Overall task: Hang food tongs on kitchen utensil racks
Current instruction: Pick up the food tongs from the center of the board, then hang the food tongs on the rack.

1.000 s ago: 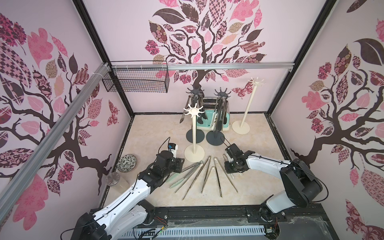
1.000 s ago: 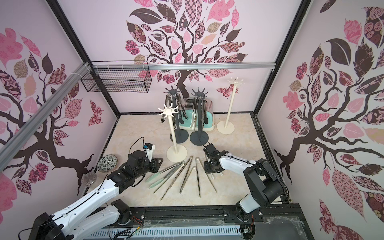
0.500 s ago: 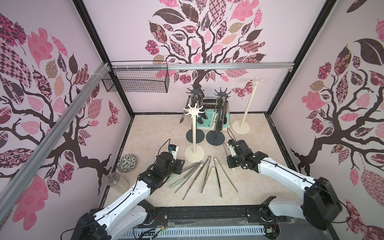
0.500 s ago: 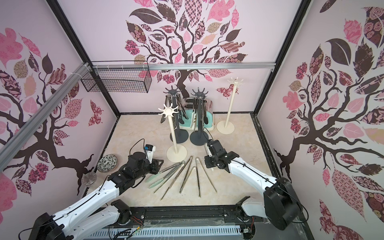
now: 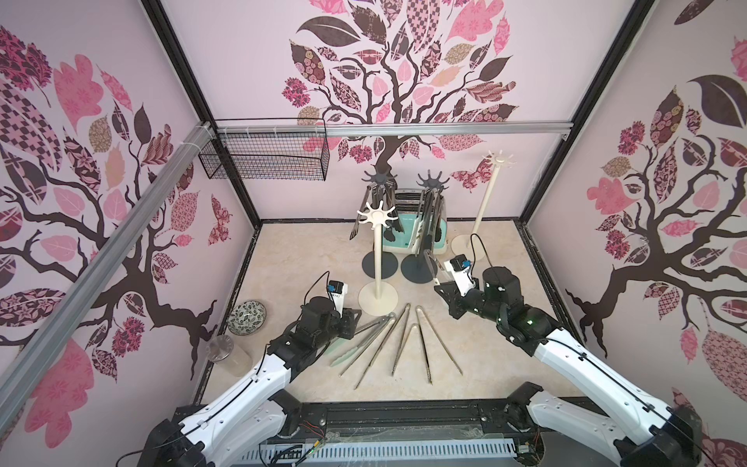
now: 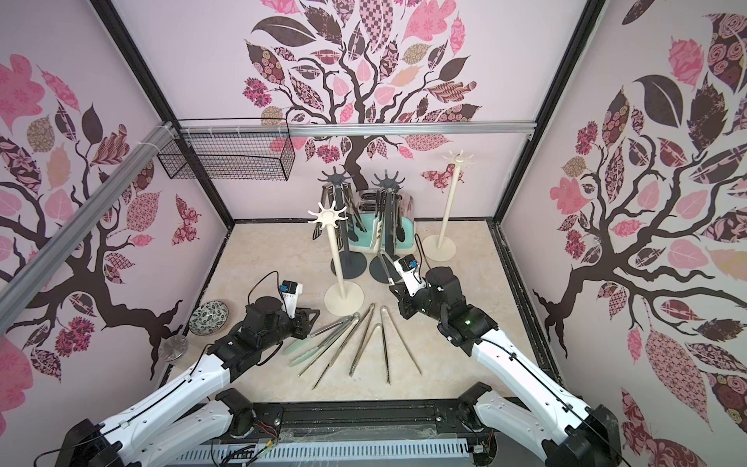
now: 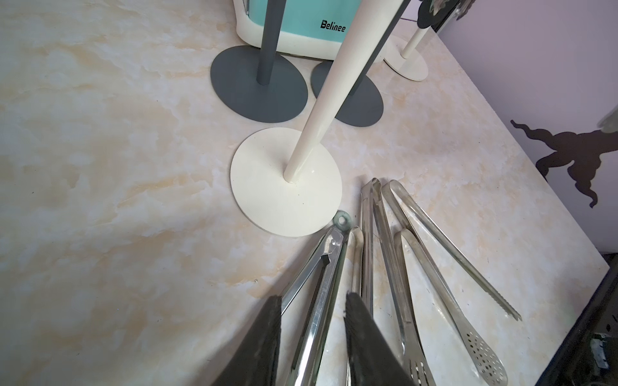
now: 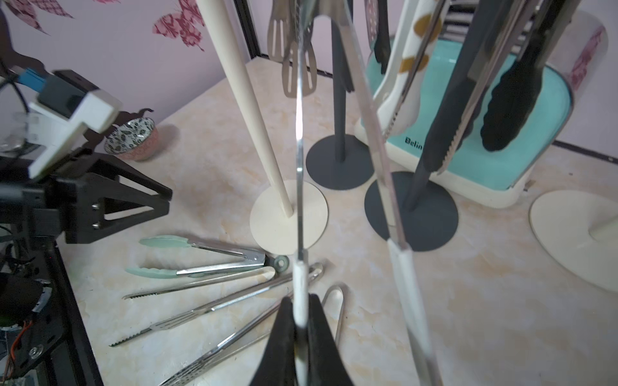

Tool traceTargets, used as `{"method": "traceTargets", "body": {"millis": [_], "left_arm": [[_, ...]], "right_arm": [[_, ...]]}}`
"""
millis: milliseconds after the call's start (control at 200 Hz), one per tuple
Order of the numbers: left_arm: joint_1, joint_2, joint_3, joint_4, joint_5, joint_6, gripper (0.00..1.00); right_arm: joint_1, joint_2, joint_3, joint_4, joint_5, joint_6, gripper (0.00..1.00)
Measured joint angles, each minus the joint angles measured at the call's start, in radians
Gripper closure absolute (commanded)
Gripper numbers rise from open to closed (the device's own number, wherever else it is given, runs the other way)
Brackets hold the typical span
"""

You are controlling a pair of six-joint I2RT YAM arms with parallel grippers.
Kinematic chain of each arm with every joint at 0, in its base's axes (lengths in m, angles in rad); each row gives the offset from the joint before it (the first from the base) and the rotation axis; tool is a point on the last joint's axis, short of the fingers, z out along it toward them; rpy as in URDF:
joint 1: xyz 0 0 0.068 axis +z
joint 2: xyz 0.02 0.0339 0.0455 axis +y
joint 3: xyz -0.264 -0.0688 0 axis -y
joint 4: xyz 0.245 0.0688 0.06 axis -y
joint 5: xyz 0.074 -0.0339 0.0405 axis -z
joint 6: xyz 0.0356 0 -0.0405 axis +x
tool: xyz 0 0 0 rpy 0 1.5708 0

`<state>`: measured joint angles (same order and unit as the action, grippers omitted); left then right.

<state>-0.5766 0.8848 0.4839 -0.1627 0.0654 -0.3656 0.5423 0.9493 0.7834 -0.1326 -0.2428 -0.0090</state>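
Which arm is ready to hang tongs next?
Right. The right tool holds tongs up near the dark rack; the left tool is open above loose tongs on the table.

Pale pink walls [image 5: 283,202] all round, with dark tree decals and patterned pink leaves. A cream marbled tabletop [image 5: 307,258] sits below, evenly lit. Black frame posts [image 5: 242,194] in the corners, an aluminium rail [image 5: 444,128] across the back, a wire basket [image 5: 266,159] hanging there, and what looks like a mint toaster [image 7: 301,13].
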Motion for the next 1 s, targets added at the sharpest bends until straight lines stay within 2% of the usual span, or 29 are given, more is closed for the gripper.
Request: {"method": "traceTargets", "body": {"millis": [535, 1000], "left_arm": [[0.0, -0.006, -0.021, 0.028, 0.031, 0.004, 0.65], [0.0, -0.022, -0.024, 0.042, 0.034, 0.016, 0.65]], "right_arm": [[0.0, 0.182, 0.26, 0.19, -0.197, -0.003, 1.0], [0.0, 0.302, 0.317, 0.212, -0.248, 0.013, 1.0]]}}
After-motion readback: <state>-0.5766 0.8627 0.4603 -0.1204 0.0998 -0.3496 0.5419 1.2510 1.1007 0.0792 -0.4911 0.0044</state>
